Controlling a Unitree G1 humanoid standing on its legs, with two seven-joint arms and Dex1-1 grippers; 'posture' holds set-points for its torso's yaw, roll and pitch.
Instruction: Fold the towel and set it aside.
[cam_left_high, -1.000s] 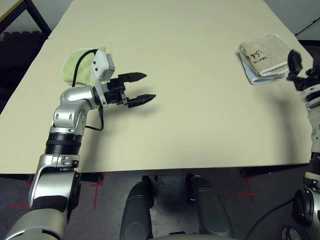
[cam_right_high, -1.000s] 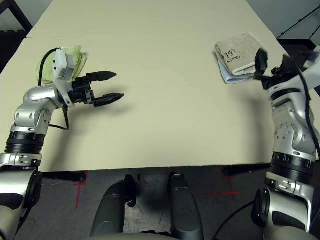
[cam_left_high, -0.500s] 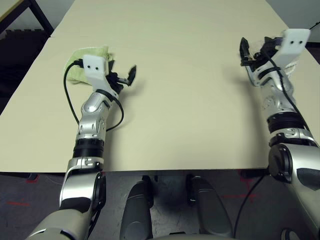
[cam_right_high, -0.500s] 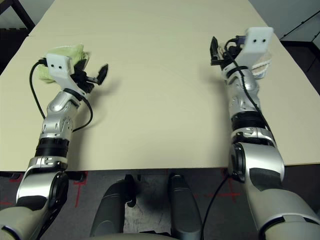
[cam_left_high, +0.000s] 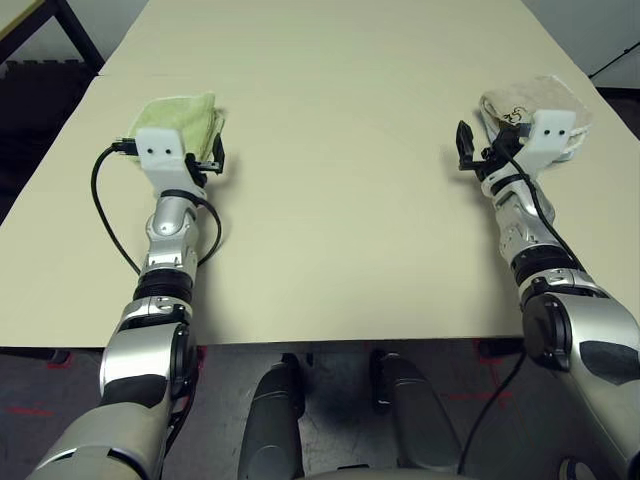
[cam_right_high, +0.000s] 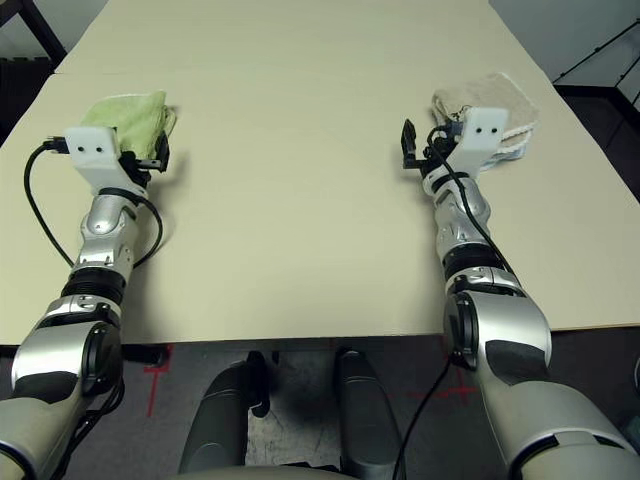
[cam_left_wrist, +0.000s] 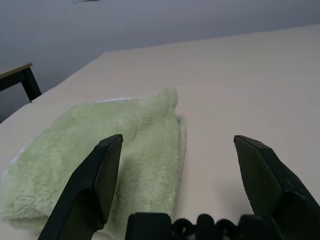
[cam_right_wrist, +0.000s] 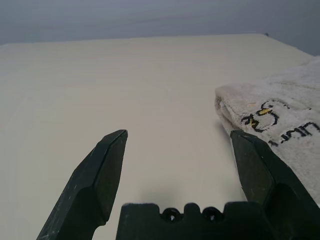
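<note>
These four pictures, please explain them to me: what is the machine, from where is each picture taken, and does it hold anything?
A humanoid robot sits at a table. The two wide pictures come from its head, looking down over its silver arms. The other two come from cameras on its wrists, looking along each tool's black fingers. The left tool is open and empty, facing a folded green cloth. The right tool is open and empty too, beside the folded beige towel, which carries a dark printed mark. Nothing is held.

Folded beige terry towel (cam_left_high: 530, 100) partly hidden behind right wrist's white camera housing (cam_left_high: 552, 133); dark printed mark (cam_right_wrist: 280, 120) partly hidden too. Folded lime-green cloth (cam_left_high: 180, 115) partly hidden behind left wrist's white camera housing (cam_left_high: 160, 148).
</note>
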